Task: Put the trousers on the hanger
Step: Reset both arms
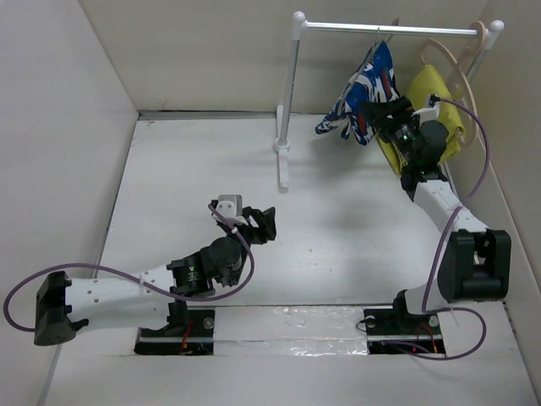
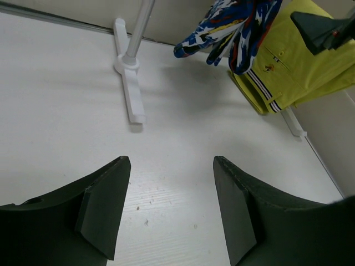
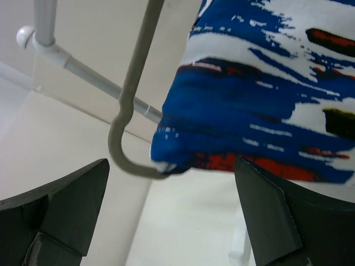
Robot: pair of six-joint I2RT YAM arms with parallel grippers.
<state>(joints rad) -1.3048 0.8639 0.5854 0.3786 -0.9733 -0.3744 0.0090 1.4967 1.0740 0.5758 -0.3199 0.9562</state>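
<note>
The blue-and-white print trousers (image 1: 365, 85) hang folded over the grey wire hanger (image 3: 131, 88), which hangs from the white-posted rail (image 1: 385, 30). In the right wrist view the trousers (image 3: 266, 94) drape over the hanger's curved lower corner. My right gripper (image 1: 382, 116) is open and empty, just below and beside the hanging trousers; its jaws (image 3: 172, 210) stand wide apart under the fabric without touching it. My left gripper (image 1: 262, 222) is open and empty well above the table's middle (image 2: 172, 205). The trousers also show in the left wrist view (image 2: 233, 27).
A yellow garment (image 1: 433, 114) hangs on a thick beige hanger (image 1: 456, 63) at the rail's right end, behind my right arm. The rail's left post (image 1: 289, 101) and foot (image 2: 130, 94) stand mid-table. Walls close in on three sides.
</note>
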